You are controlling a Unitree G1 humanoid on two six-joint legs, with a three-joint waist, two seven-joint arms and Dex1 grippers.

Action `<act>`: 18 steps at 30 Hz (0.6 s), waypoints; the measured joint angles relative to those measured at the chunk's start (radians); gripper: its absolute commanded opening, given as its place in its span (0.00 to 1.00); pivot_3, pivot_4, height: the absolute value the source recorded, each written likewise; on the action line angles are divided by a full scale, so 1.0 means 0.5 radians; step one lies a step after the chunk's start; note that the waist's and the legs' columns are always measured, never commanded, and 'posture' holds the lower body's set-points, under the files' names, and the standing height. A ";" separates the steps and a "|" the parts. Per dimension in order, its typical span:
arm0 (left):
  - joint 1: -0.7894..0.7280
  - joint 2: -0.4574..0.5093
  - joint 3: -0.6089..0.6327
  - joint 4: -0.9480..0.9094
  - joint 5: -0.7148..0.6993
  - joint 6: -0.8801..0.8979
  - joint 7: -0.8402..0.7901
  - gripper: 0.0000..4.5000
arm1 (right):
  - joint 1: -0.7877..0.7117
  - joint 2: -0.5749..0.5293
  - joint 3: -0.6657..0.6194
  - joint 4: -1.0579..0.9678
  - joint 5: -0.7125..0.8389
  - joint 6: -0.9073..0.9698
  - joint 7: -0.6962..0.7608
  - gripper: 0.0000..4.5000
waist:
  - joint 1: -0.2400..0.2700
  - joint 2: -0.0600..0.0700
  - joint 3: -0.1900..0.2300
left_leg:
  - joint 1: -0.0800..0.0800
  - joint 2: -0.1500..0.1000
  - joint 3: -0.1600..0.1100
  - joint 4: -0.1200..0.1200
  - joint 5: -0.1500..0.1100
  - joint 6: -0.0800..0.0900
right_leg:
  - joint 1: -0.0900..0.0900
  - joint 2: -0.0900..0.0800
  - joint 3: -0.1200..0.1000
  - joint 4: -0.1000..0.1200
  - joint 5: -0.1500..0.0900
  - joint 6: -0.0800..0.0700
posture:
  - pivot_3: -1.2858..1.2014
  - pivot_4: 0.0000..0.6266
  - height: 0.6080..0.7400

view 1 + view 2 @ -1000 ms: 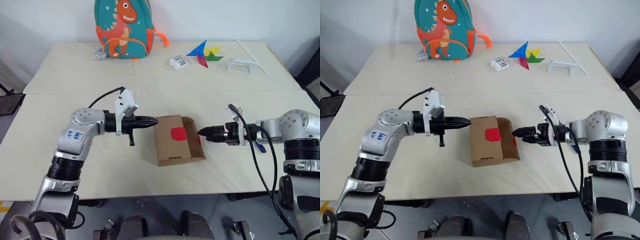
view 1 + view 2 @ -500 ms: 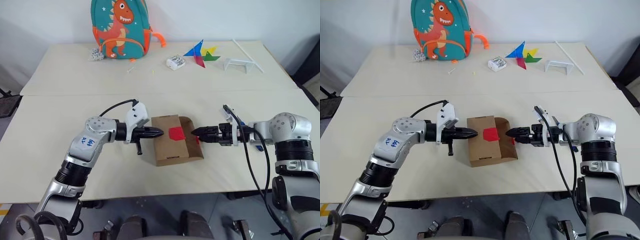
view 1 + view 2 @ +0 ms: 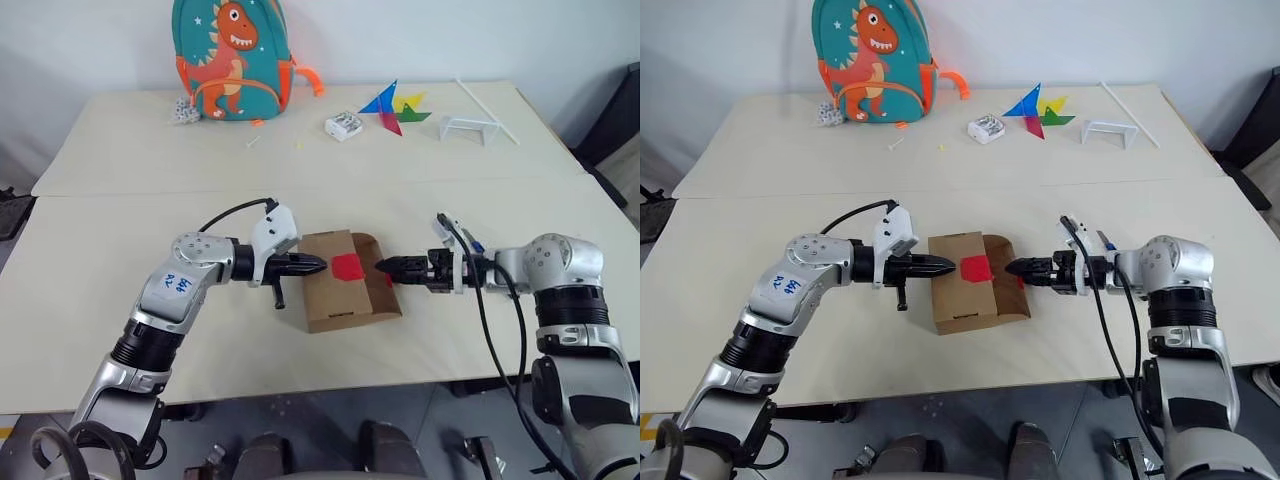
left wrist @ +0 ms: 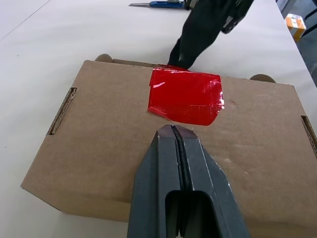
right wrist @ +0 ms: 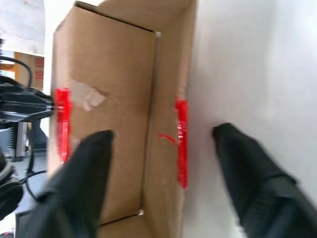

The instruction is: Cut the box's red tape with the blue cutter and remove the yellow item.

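Pale tabletop (image 3: 120, 330) runs under both arms, and nearest you the box (image 3: 335, 295) lies at its middle, red tape (image 3: 348, 267) on the upper panel. Your left gripper (image 3: 312, 264) rests at the box's left edge, fingers pressed together and holding nothing, tips just short of the tape. Your right gripper (image 3: 388, 266) faces it from the open right end, jaws spread with the flap edge between them in the wrist view. The tape looks split there, red showing on both panel and flap. Judging by that, you are on the opening step: pinch the flap and fold it back while the left holds the carton steady. The yellow item can be seen at the back of the table. The blue cutter (image 4: 166, 4) lies beyond, behind the right gripper.
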 measured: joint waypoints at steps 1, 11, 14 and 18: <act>0.000 0.000 0.000 0.001 0.000 -0.003 -0.002 0.00 | 0.000 0.008 0.005 0.002 -0.008 -0.001 0.004 0.58 | 0.000 0.000 0.000 | 0.000 0.000 0.000 0.000 0.000 0.000 | 0.000 0.000 0.000 0.000 0.000 0.000 | 0.52 0.24 1.00; 0.005 0.011 0.000 0.008 0.008 -0.011 -0.013 0.00 | -0.081 -0.014 0.251 0.009 -0.151 -0.098 0.189 0.58 | -0.005 -0.001 -0.001 | 0.019 0.001 0.003 -0.007 -0.002 -0.003 | 0.012 0.000 0.002 0.003 0.000 0.000 | 0.52 0.24 1.00; 0.008 0.011 0.000 0.008 0.012 -0.011 -0.012 0.00 | -0.094 -0.009 0.307 0.019 -0.189 -0.140 0.246 0.58 | -0.006 -0.003 -0.002 | 0.022 0.002 0.004 -0.008 -0.002 -0.003 | 0.013 0.000 0.003 0.003 0.000 0.000 | 0.52 0.24 1.00; 0.010 0.011 0.000 0.008 0.012 -0.011 -0.011 0.00 | -0.099 0.004 0.334 0.034 -0.246 -0.178 0.274 0.37 | -0.007 -0.005 -0.003 | 0.023 0.002 0.005 -0.008 -0.002 -0.004 | 0.013 0.001 0.003 0.003 0.000 -0.001 | 0.52 0.24 1.00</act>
